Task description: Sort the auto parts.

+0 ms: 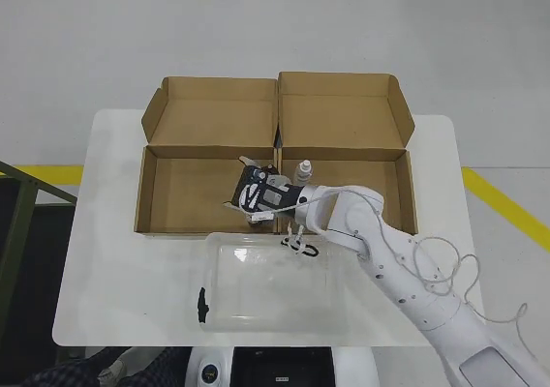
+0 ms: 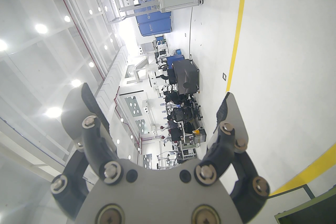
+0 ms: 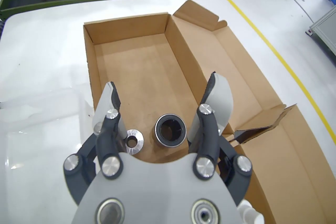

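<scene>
Table as a clock, my side at 6.

Nearest me: clear plastic bin (image 1: pixel 219 290) on the white table (image 1: pixel 110 242). A small black part (image 1: pixel 200 305) sits at the bin's 9 o'clock rim. A black hooked piece (image 1: pixel 304 249) hangs over its 12 o'clock wall, attached to the right forearm.

Left gripper (image 2: pixel 157 93) is aimed out at the room, fingers spread wide, holding nothing.

Beyond the bin: right gripper (image 3: pixel 162 83) hangs over the 3 o'clock end of the left brown cardboard box (image 1: pixel 188 193). Its fingers are wide apart and empty. On the box floor below lie a flat silver metal ring (image 3: pixel 135 141) and a short metal sleeve with a dark bore (image 3: pixel 170 130), side by side. The sleeve sits between the finger lines and the ring just beside one finger.

Risks, my read:
- A straight descent could land a finger on the ring and skid it.
- The sleeve looks round and smooth, so an off-centre squeeze may pop it out.
- The bent flap at the shared wall with the right brown cardboard box (image 1: pixel 372 189) is close and could snag a finger.

Room: open box floor toward 9 o'clock. A small white bottle-shaped part (image 1: pixel 303 172) stands in the right box near the shared wall. Both lids lie back toward 12. A green-framed cart (image 1: pixel 4 223) crowds the table's 9 o'clock edge.
</scene>
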{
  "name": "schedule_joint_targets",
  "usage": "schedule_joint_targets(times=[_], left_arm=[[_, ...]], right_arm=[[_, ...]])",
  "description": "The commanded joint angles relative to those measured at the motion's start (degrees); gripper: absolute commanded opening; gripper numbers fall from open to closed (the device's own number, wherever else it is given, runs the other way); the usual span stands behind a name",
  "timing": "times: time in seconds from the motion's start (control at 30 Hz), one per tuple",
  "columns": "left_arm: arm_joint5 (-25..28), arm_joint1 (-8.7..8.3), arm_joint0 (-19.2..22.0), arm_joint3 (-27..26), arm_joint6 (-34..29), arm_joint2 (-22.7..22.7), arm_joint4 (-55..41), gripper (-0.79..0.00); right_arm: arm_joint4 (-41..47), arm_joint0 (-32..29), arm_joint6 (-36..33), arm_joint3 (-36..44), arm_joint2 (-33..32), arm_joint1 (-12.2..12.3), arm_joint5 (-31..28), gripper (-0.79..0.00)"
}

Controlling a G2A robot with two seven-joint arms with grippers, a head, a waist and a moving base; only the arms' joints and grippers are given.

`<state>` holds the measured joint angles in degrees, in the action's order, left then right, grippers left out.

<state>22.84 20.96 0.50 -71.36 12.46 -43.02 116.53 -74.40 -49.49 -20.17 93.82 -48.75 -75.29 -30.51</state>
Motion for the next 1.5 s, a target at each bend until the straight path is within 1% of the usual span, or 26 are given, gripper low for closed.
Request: schedule_joint_targets(times=[0.0, 0.1, 0.23, 0.47, 0.6, 0.7, 0.73, 0.77, 1.03, 1.47], left_arm=[[0.0, 0.0, 0.0, 0.0, 0.0, 0.0, 0.0, 0.0], [0.0, 0.0, 0.0, 0.0, 0.0, 0.0, 0.0, 0.0], [0.0, 0.0, 0.0, 0.0, 0.0, 0.0, 0.0, 0.0], [0.0, 0.0, 0.0, 0.0, 0.0, 0.0, 0.0, 0.0], [0.0, 0.0, 0.0, 0.0, 0.0, 0.0, 0.0, 0.0], [0.0, 0.0, 0.0, 0.0, 0.0, 0.0, 0.0, 0.0], [0.0, 0.0, 0.0, 0.0, 0.0, 0.0, 0.0, 0.0], [0.0, 0.0, 0.0, 0.0, 0.0, 0.0, 0.0, 0.0], [0.0, 0.0, 0.0, 0.0, 0.0, 0.0, 0.0, 0.0], [0.0, 0.0, 0.0, 0.0, 0.0, 0.0, 0.0, 0.0]], right_arm=[[-0.32, -1.84, 0.13, 3.08, -1.88, 0.58, -0.75, -0.191], [-2.93, -4.55, 0.33, 7.19, -4.99, 1.59, -1.84, -0.142], [-4.05, -9.17, 2.43, 11.36, -9.52, 2.79, -2.6, -0.092], [-3.63, -17.38, 8.15, 16.02, -19.49, 4.74, -3.89, -0.058], [-3.9, -22.3, 11.65, 18.07, -25.75, 5.79, -4.91, -0.058], [-4.56, -25.77, 13.73, 19.1, -30.18, 6.46, -5.36, -0.037], [-4.55, -26.85, 14.62, 19.32, -31.44, 6.64, -5.47, -0.006], [-4.73, -27.87, 15.35, 19.5, -32.74, 6.82, -5.48, 0.0], [-4.55, -36.0, 23.13, 20.17, -40.51, 7.72, -4.97, 0.0], [-4.46, -46.62, 31.7, 19.39, -48.14, 8.41, -2.97, 0.0]])
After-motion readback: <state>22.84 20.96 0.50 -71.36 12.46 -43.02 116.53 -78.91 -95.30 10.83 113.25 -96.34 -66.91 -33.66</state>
